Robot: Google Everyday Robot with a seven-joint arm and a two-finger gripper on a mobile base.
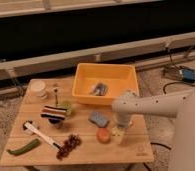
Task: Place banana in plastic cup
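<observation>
The robot's white arm reaches in from the right, and its gripper point(120, 126) hangs low over the wooden bench point(136, 145) near the front right corner. Whether it is spread or clamped cannot be told. The small pale-yellow toy banana point(116, 135) sits right beneath it, just beside a round orange fruit point(103, 135). The translucent yellow-green plastic cup point(67, 107) stands well apart, toward the left edge. A flat blue sponge point(98, 119) lies between them.

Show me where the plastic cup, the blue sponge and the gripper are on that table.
plastic cup point(67, 107): camera view, on its yellow-green side wall.
blue sponge point(98, 119): camera view, middle of its top face.
gripper point(118, 132): camera view, its lower end, just right of the orange fruit point(103, 135).
</observation>
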